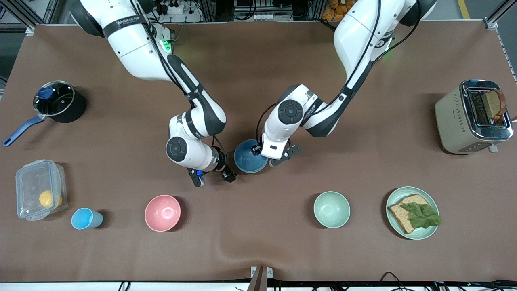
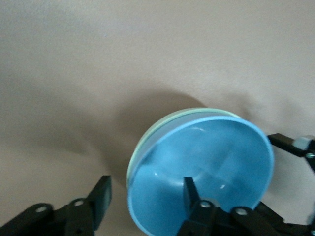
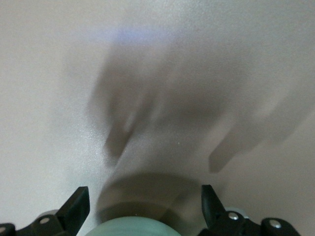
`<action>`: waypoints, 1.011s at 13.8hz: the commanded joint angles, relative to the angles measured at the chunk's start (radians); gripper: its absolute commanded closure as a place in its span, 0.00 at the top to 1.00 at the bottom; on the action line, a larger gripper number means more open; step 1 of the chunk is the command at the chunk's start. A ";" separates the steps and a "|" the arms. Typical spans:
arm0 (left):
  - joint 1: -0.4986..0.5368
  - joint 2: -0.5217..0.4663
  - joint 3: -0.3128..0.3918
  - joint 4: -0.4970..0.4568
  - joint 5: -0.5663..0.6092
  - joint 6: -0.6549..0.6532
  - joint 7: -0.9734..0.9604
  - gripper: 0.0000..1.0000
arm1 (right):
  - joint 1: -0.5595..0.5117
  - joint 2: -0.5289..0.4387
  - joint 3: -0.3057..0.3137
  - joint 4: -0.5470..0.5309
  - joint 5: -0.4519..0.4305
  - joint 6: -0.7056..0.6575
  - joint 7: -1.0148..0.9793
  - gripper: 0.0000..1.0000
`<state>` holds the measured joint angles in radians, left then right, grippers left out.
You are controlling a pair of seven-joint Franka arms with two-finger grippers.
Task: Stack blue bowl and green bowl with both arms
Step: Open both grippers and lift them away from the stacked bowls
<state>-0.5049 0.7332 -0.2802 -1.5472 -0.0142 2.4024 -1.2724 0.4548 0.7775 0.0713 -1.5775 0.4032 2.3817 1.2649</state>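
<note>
Blue bowl (image 2: 206,172) sits nested in the green bowl (image 2: 147,142) mid-table, under the left gripper (image 2: 145,204), whose spread fingers straddle its rim. Right gripper (image 1: 213,176), open, hangs beside. Both bowls look light, rigid, slick; grip the rim.

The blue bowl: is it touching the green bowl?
Touching. In the left wrist view the blue bowl sits nested inside the green bowl, whose rim shows as a thin band around it.
</note>
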 commanded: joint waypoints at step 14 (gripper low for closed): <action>0.508 -0.558 0.009 -0.030 0.053 -0.650 0.793 1.00 | -0.192 -0.360 -0.039 -0.056 -0.208 -0.489 -0.831 1.00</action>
<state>-0.0866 0.2309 -0.2583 -1.5387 0.0854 1.7920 -0.6393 0.2901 0.5603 0.0252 -1.5514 0.2465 1.9342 0.5659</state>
